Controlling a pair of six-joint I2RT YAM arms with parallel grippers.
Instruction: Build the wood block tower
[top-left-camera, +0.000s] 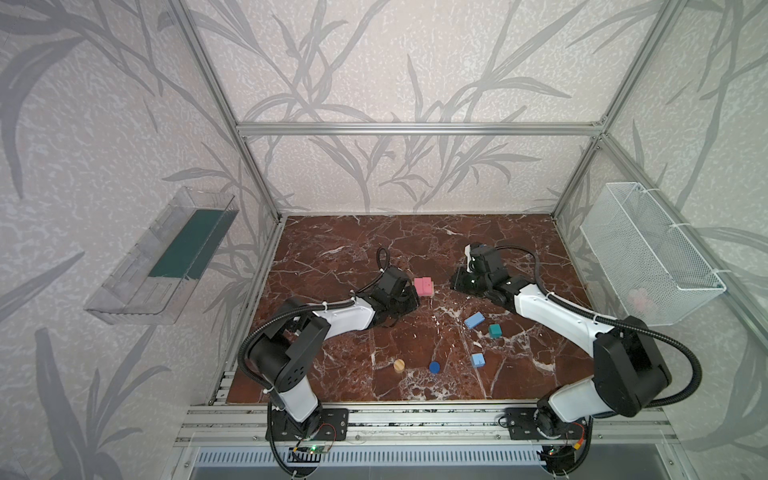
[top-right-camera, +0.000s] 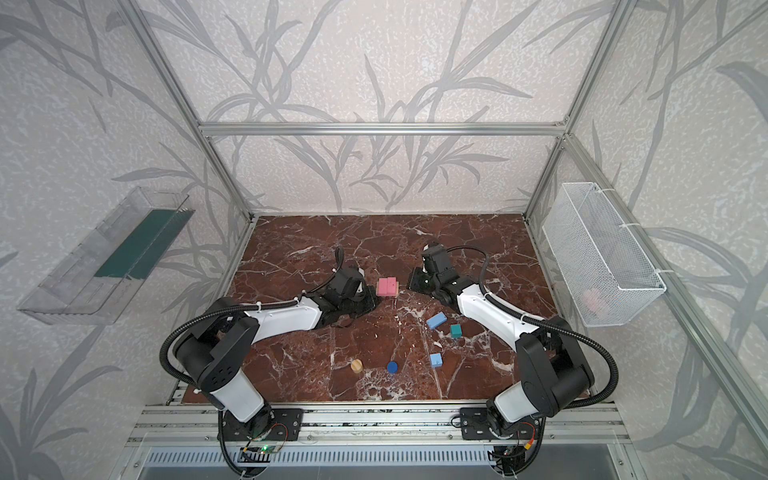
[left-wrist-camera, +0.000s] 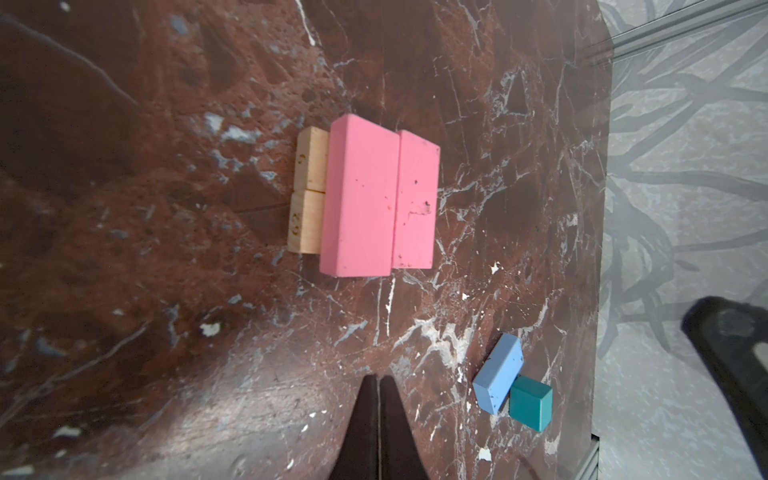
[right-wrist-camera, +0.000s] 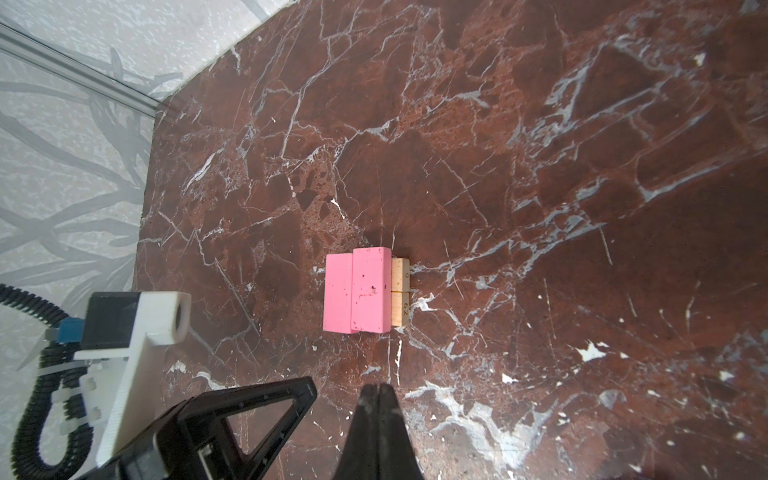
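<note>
Black and pressed shut on nothing, the left hand (left-wrist-camera: 379, 380) and right hand (right-wrist-camera: 378, 388) flank the tower (top-left-camera: 424, 286) mid-desk (top-left-camera: 332, 249), with bare marble between each and it. The tan bars (left-wrist-camera: 309, 191) show only as ends under the pink bars (right-wrist-camera: 357, 291). Nearer lie the light blue blocks (top-left-camera: 474, 320), teal cube (top-left-camera: 494, 331), dark blue cylinder (top-left-camera: 434, 366) and tan cylinder (top-left-camera: 399, 365), on red-brown marble walled by leaf-patterned panels.

In a top view, pink stack (top-left-camera: 424, 286) mid-frame is hemmed by left gripper (top-left-camera: 413, 301) & right gripper (top-left-camera: 454, 284). Lower right: loose blocks (top-left-camera: 473, 321). Upper left of table (top-left-camera: 332, 249) lies open.
</note>
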